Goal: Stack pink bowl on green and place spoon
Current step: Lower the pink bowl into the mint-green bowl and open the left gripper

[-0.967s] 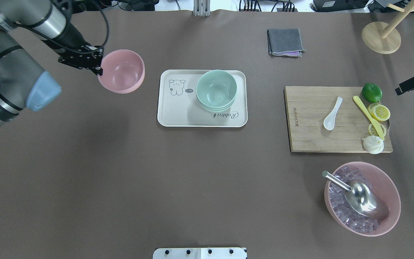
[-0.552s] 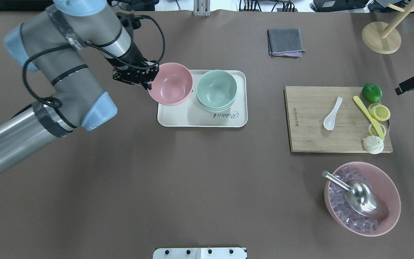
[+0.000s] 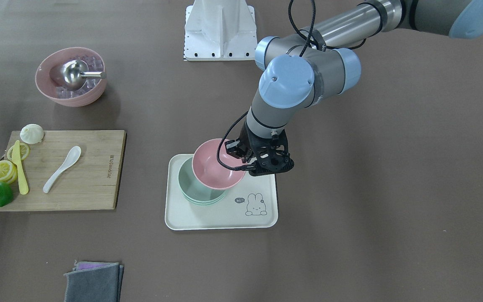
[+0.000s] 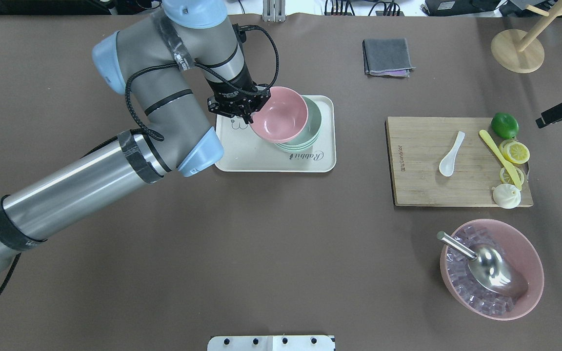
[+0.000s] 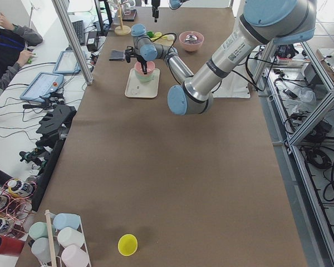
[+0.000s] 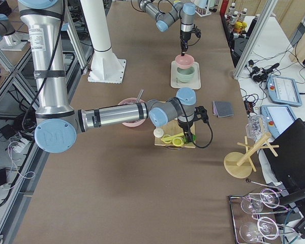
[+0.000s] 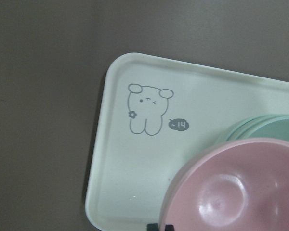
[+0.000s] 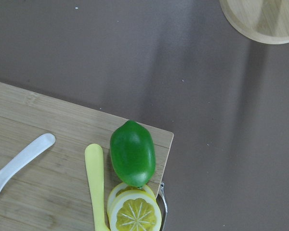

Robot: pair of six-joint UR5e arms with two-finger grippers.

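My left gripper point(image 4: 250, 115) is shut on the near-left rim of the pink bowl point(image 4: 279, 114). It holds the bowl just over the stack of green bowls point(image 4: 313, 130), shifted a little to the stack's left. The stack stands on the white rabbit tray point(image 4: 271, 161). The left wrist view shows the pink bowl point(image 7: 231, 192) overlapping the green bowls point(image 7: 260, 127). The white spoon point(image 4: 451, 155) lies on the wooden cutting board point(image 4: 422, 187). My right gripper point(image 4: 561, 113) hovers at the right edge beyond the board; its fingers do not show clearly.
On the board are a lime point(image 4: 504, 125), a yellow knife point(image 4: 500, 158), lemon slices point(image 4: 515, 152) and a bun point(image 4: 506, 196). A pink bowl of ice with a metal scoop point(image 4: 491, 269) stands at the front right. A grey cloth point(image 4: 387, 57) and a wooden stand point(image 4: 517, 51) are at the back.
My left arm has carried the pink bowl rightwards, from the bare table left of the tray to over the green bowls. The right arm has not moved.
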